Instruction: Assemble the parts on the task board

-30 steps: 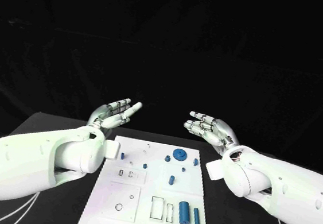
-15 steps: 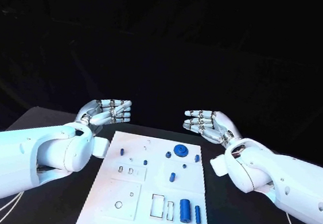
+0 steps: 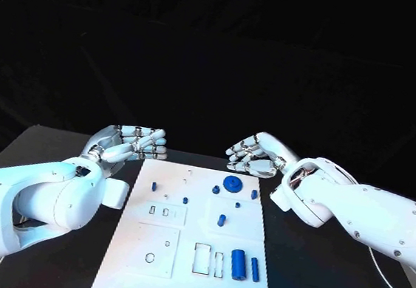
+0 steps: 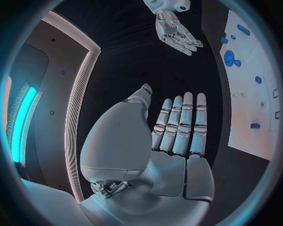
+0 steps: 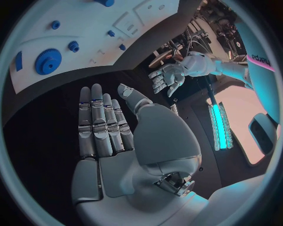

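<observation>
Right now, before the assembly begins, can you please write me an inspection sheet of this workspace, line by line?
Surface: black table, task board lying in the middle.
Job's things: blue gear at the board's far end; large blue cylinder and a thinner blue rod lying near the close end; small blue pieces between them.
Clutter: nothing seen.
Robot hands: left robot hand and right robot hand both held above the table beyond the board's far end, holding nothing; fingers partly curled.
Cables: pale cables hang under the right arm.
Surroundings: dark backdrop behind the table.
</observation>
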`<state>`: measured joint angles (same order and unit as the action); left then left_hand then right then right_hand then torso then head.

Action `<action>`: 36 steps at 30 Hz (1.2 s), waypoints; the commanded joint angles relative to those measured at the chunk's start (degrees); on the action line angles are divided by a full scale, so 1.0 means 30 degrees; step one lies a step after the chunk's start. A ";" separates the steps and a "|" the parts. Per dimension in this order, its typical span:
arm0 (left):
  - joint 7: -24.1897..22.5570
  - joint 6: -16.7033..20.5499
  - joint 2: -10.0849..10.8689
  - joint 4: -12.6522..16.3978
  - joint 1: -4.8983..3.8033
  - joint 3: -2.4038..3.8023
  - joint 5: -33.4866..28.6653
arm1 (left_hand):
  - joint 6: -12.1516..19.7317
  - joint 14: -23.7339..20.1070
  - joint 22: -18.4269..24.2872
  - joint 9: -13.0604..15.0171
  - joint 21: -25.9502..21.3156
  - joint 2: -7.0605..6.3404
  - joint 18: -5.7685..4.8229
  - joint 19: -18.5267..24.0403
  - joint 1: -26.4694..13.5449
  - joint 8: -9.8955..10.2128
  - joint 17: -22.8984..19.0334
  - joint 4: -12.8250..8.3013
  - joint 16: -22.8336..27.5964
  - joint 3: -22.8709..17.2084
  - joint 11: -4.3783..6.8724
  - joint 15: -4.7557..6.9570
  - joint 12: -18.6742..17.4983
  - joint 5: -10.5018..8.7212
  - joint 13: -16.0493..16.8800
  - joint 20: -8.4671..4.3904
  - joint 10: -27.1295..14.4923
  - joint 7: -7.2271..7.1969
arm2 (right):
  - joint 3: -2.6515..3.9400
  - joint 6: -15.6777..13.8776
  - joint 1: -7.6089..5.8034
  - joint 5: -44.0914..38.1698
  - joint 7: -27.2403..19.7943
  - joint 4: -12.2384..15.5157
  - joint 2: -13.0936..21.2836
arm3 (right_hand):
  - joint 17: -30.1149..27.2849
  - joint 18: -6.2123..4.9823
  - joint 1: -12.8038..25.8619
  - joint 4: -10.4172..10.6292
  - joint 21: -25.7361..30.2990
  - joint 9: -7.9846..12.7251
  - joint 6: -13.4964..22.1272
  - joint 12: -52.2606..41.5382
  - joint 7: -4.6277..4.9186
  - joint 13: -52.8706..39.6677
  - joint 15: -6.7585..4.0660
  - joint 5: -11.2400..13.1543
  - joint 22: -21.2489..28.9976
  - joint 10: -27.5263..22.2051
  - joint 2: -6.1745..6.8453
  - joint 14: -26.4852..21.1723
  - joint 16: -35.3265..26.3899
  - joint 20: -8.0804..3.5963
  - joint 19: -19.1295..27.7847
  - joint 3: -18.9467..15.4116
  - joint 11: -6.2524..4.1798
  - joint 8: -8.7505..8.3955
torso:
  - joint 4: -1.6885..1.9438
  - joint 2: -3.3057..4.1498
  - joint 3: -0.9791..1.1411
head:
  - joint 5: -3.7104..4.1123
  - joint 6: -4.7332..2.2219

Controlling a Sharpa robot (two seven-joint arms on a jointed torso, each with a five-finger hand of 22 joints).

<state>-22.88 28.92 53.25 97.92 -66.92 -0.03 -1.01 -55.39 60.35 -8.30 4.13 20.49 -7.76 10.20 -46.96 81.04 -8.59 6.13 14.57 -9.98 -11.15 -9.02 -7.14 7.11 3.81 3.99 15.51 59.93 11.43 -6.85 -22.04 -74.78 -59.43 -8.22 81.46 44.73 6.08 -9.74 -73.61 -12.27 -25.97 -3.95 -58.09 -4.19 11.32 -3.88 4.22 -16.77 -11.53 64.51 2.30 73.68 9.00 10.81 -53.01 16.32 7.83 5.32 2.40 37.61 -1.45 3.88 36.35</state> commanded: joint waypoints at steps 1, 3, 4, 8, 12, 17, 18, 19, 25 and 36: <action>0.0260 -0.0833 0.0066 0.0402 -0.0088 0.0037 0.0205 | -0.0189 0.0359 -0.0048 -0.0037 0.0175 0.0030 0.0138 -0.0289 0.0175 0.0107 0.0101 -0.0079 -0.0041 0.0101 0.0069 0.0105 -0.0162 -0.0073 -0.0003 -0.0088 0.0255 -0.0068 | 0.0013 0.0814 -0.0064 -0.5028 0.1871 -0.0026 -0.0147 | 0.0434 -0.0302 0.0055 -0.0101 -0.0897 -0.0020 -0.0450 0.0033 -0.0185 -0.0048 -0.0451 0.0031 -0.0467 0.0530 0.0254 0.1503 0.0551 -0.0445 -0.0994 -0.0115 -0.0286 0.0063 | 0.0173 0.0418 -0.0079 | 0.0113 0.0155; 0.0298 -0.0846 0.0102 0.0500 -0.0154 0.0043 0.0234 | -0.0243 0.0599 -0.0084 -0.0058 0.0301 0.0064 0.0141 -0.0467 0.0189 0.0182 0.0178 -0.0112 -0.0058 0.0141 0.0096 0.0163 -0.0245 -0.0074 -0.0015 -0.0166 0.0349 -0.0085 | 0.0020 0.1082 -0.0117 -0.6182 0.2441 -0.0016 -0.0259 | 0.0864 -0.0282 0.0088 -0.0114 -0.1653 -0.0018 -0.0655 0.0068 -0.0332 -0.0086 -0.0758 0.0016 -0.0886 0.0794 0.0407 0.2573 0.1026 -0.0802 -0.1729 -0.0260 -0.0464 0.0023 | 0.0241 0.0555 -0.0102 | 0.0162 0.0174; 0.0302 -0.0840 0.0107 0.0512 -0.0171 0.0044 0.0238 | -0.0246 0.0620 -0.0087 -0.0060 0.0313 0.0067 0.0141 -0.0483 0.0187 0.0191 0.0185 -0.0113 -0.0058 0.0145 0.0098 0.0168 -0.0254 -0.0074 -0.0016 -0.0173 0.0357 -0.0086 | 0.0021 0.1140 -0.0126 -0.6406 0.2553 -0.0015 -0.0281 | 0.0998 -0.0282 0.0107 -0.0110 -0.1854 -0.0018 -0.0698 0.0083 -0.0369 -0.0096 -0.0841 0.0022 -0.0998 0.0832 0.0455 0.2903 0.1200 -0.0889 -0.1928 -0.0311 -0.0497 0.0009 | 0.0250 0.0573 -0.0108 | 0.0166 0.0183; 0.0306 -0.0775 0.0154 0.0624 -0.0311 0.0052 0.0263 | -0.0247 0.0660 -0.0096 -0.0067 0.0343 0.0074 0.0142 -0.0525 0.0190 0.0215 0.0200 -0.0120 -0.0053 0.0154 0.0101 0.0176 -0.0277 -0.0073 -0.0020 -0.0191 0.0371 -0.0087 | 0.0028 0.1650 -0.0181 -0.8320 0.3473 -0.0015 -0.0502 | 0.2288 -0.0224 0.0275 0.0033 -0.3278 -0.0019 -0.1063 0.0115 -0.0559 -0.0178 -0.1210 -0.0093 -0.1882 0.0708 0.0730 0.4225 0.2607 -0.1395 -0.2939 -0.0661 -0.0710 -0.0136 | 0.0369 0.0793 -0.0173 | 0.0275 0.0209; 0.0289 -0.0724 0.0236 0.0779 -0.0393 0.0064 0.0272 | -0.0239 0.0665 -0.0102 -0.0072 0.0364 0.0082 0.0142 -0.0554 0.0194 0.0236 0.0205 -0.0125 -0.0037 0.0156 0.0099 0.0175 -0.0301 -0.0071 -0.0024 -0.0203 0.0367 -0.0084 | 0.0030 0.1983 -0.0200 -0.9466 0.3999 0.0040 -0.0657 | 0.4262 -0.0191 0.0313 0.0208 -0.4532 -0.0015 -0.1201 0.0052 -0.0718 -0.0282 -0.1359 -0.0459 -0.2795 0.0550 0.0873 0.4236 0.5326 -0.1588 -0.3355 -0.0814 -0.0819 -0.0382 | 0.0462 0.0969 -0.0219 | 0.0319 0.0167; 0.0286 -0.0707 0.0340 0.1031 -0.0502 0.0079 0.0276 | -0.0226 0.0656 -0.0111 -0.0081 0.0396 0.0097 0.0140 -0.0597 0.0197 0.0273 0.0211 -0.0131 0.0000 0.0161 0.0090 0.0167 -0.0345 -0.0070 -0.0033 -0.0223 0.0352 -0.0079 | 0.0030 0.2683 -0.0208 -1.0644 0.4628 0.0076 -0.0832 | 0.7484 -0.0156 0.0474 0.0509 -0.6107 -0.0028 -0.1217 0.0065 -0.0793 -0.0389 -0.1447 -0.1007 -0.4118 0.0236 0.0997 0.4333 0.9687 -0.1664 -0.3807 -0.0772 -0.0955 -0.0472 | 0.0577 0.1150 -0.0274 | 0.0439 0.0127; 0.0288 -0.0709 0.0350 0.1068 -0.0517 0.0081 0.0276 | -0.0226 0.0656 -0.0111 -0.0081 0.0396 0.0097 0.0140 -0.0597 0.0197 0.0273 0.0211 -0.0131 0.0000 0.0161 0.0090 0.0167 -0.0345 -0.0070 -0.0033 -0.0223 0.0352 -0.0079 | 0.0029 0.2811 -0.0208 -1.0800 0.4711 0.0063 -0.0857 | 0.8954 -0.0112 0.0480 0.0564 -0.6962 -0.0032 -0.1216 0.0045 -0.0845 -0.0420 -0.1354 -0.1125 -0.5137 0.0161 0.1037 0.4209 1.1348 -0.1738 -0.4147 -0.0740 -0.0979 -0.0478 | 0.0601 0.1180 -0.0282 | 0.0455 0.0130; 0.0291 -0.0714 0.0364 0.1112 -0.0534 0.0082 0.0276 | -0.0223 0.0650 -0.0112 -0.0083 0.0402 0.0098 0.0139 -0.0604 0.0197 0.0282 0.0211 -0.0132 0.0011 0.0164 0.0087 0.0164 -0.0356 -0.0070 -0.0035 -0.0227 0.0347 -0.0077 | 0.0028 0.2967 -0.0207 -1.0959 0.4809 0.0041 -0.0887 | 1.0153 0.0089 0.0507 0.0608 -0.7695 -0.0033 -0.1207 0.0062 -0.0821 -0.0432 -0.1436 -0.1114 -0.6131 0.0071 0.1085 0.4267 1.2530 -0.1668 -0.4427 -0.0738 -0.0934 -0.0482 | 0.0626 0.1214 -0.0294 | 0.0474 0.0126; 0.0317 -0.0715 0.0474 0.1289 -0.0605 0.0088 0.0277 | -0.0208 0.0622 -0.0117 -0.0091 0.0428 0.0103 0.0136 -0.0637 0.0193 0.0321 0.0213 -0.0135 0.0060 0.0177 0.0074 0.0150 -0.0405 -0.0072 -0.0044 -0.0246 0.0326 -0.0064 | 0.0023 0.3691 -0.0174 -1.1595 0.5205 -0.0109 -0.1029 | 1.4526 0.0539 0.0442 0.0904 -1.0647 -0.0025 -0.0928 0.0048 -0.0879 -0.0551 -0.1321 -0.1060 -1.0017 -0.0507 0.1229 0.4120 1.7002 -0.1595 -0.5443 -0.0792 -0.0839 -0.0502 | 0.0702 0.1370 -0.0316 | 0.0566 0.0129; 0.0340 -0.0759 0.0641 0.1419 -0.0746 0.0103 0.0277 | -0.0189 0.0578 -0.0121 -0.0099 0.0454 0.0105 0.0131 -0.0667 0.0190 0.0369 0.0214 -0.0141 0.0126 0.0194 0.0052 0.0128 -0.0468 -0.0072 -0.0053 -0.0264 0.0294 -0.0045 | 0.0017 0.4090 -0.0099 -1.2072 0.5423 -0.0481 -0.1296 | 1.6754 0.0842 0.0244 0.1187 -1.2484 -0.0051 -0.0907 -0.0037 -0.0889 -0.0673 -0.1266 -0.1084 -1.2526 -0.0718 0.1231 0.4001 1.9369 -0.1499 -0.6063 -0.0870 -0.0792 -0.0463 | 0.0811 0.1529 -0.0327 | 0.0629 0.0165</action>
<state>-21.66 27.77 55.18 101.92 -69.03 0.21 -0.53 -55.79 61.98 -8.59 3.90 21.51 -7.54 10.28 -48.66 81.26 -7.69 6.71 14.19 -9.98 -10.77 -8.72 -6.57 6.09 3.82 3.93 14.63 60.79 11.04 -6.81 -11.76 -75.15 -93.39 6.98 80.21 40.94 56.25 -7.94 -72.63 -8.97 -63.25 -4.05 -61.07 -3.97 8.71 -5.83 0.38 -19.96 -49.01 62.80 5.68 84.02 66.93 6.34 -70.94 13.69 5.38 4.19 4.70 42.02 -2.45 5.79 36.78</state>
